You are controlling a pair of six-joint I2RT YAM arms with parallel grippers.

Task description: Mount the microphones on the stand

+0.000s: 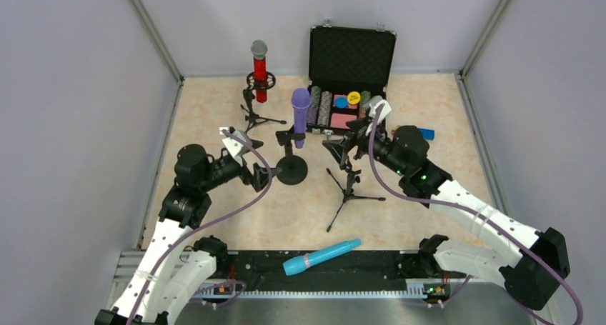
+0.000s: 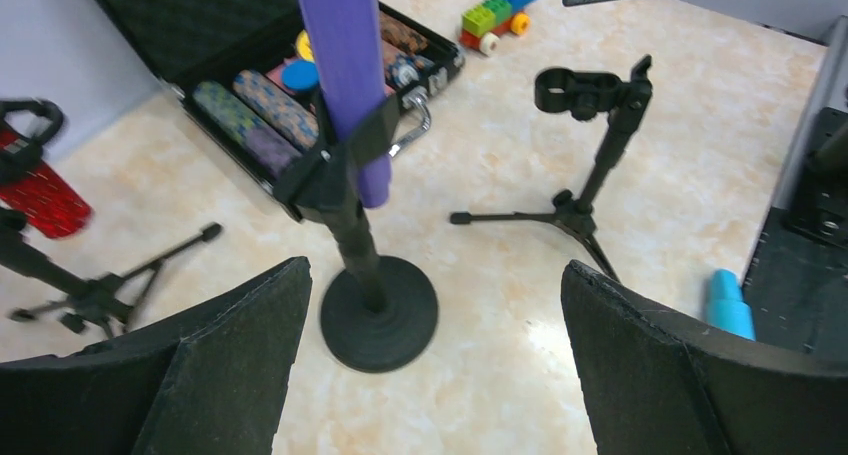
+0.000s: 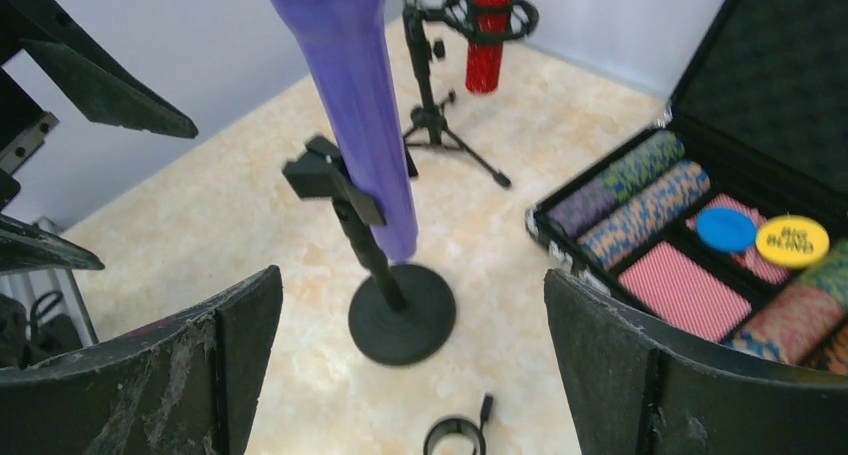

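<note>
Purple microphone [image 1: 300, 116] seemingly clipped, we are hovering left gripper [image 2: 430, 275] and right gripper [image 3: 410, 280] released and empty; the turquoise microphone [image 1: 321, 257] needs lifting to the tripod stand [image 1: 349, 175].

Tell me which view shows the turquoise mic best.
Top external: the turquoise mic shows whole, lying on the black mat at the near edge. Left wrist catches only one end of it at the right side. Right wrist does not show it.
</note>
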